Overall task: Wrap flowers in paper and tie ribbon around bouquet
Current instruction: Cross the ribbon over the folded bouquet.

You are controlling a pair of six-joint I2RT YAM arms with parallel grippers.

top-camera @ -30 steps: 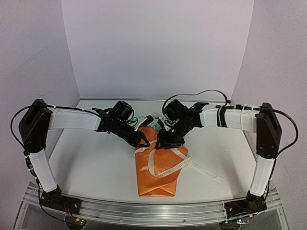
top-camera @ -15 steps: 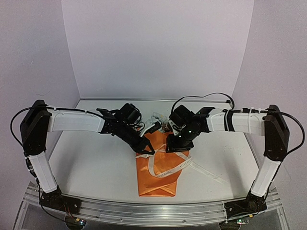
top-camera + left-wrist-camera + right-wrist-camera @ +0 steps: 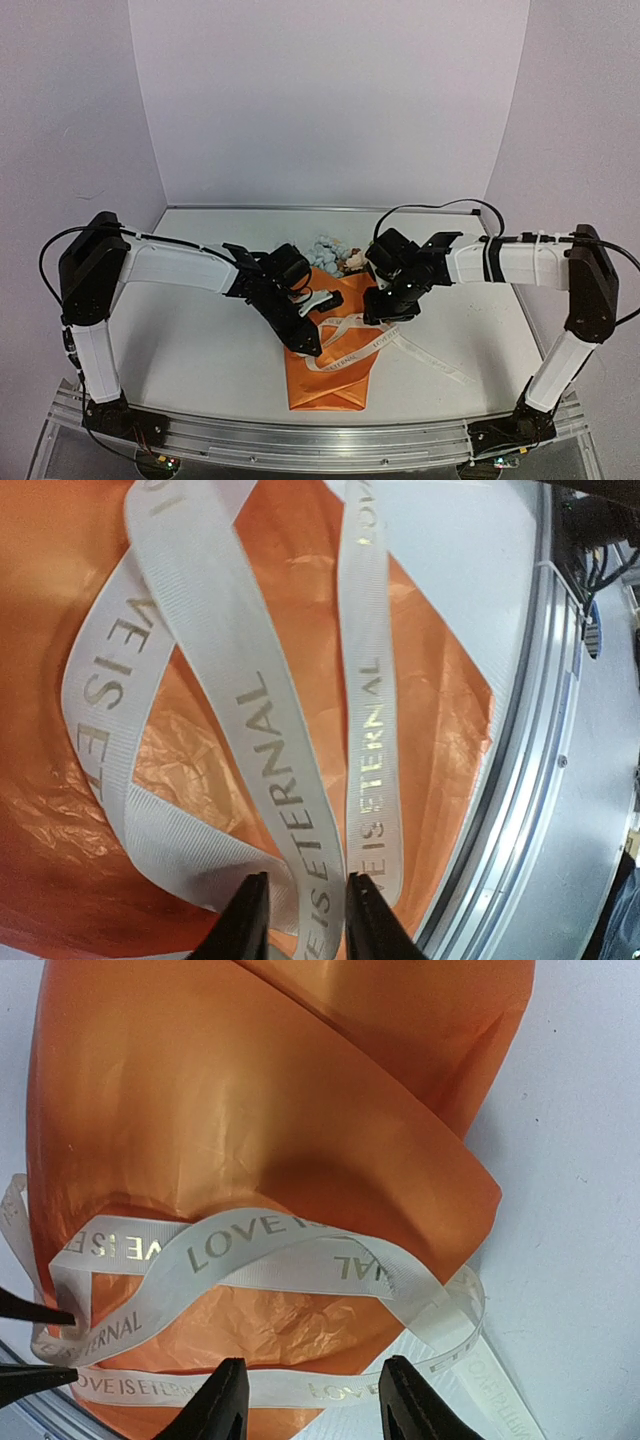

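Shows the bouquet (image 3: pixel 325 385) lying flat on the white table (image 3: pixel 190 340) between the 2 arms, folded end toward the arm bases, wide end toward the back wall; puts the flowers (image 3: pixel 328 247), pale blue and white, just past the far edge of the orange paper (image 3: pixel 250 1090); finds the ribbon (image 3: pixel 250 710), cream with printed lettering, looped loosely across the middle of the paper, 1 tail trailing off onto the table to the right; sets the left gripper (image 3: pixel 308 925) low over the left side of the paper, jaws parted only a little, 2 ribbon strands meeting in the gap, not visibly pinched; sets the right gripper (image 3: pixel 318 1405) over the right side of the paper, jaws about half open, a ribbon strand crossing beneath the gap, nothing clamped; catches, at the left border of the right wrist view, the left gripper's 2 dark fingertips (image 3: pixel 35 1312) either side of the loop's end.
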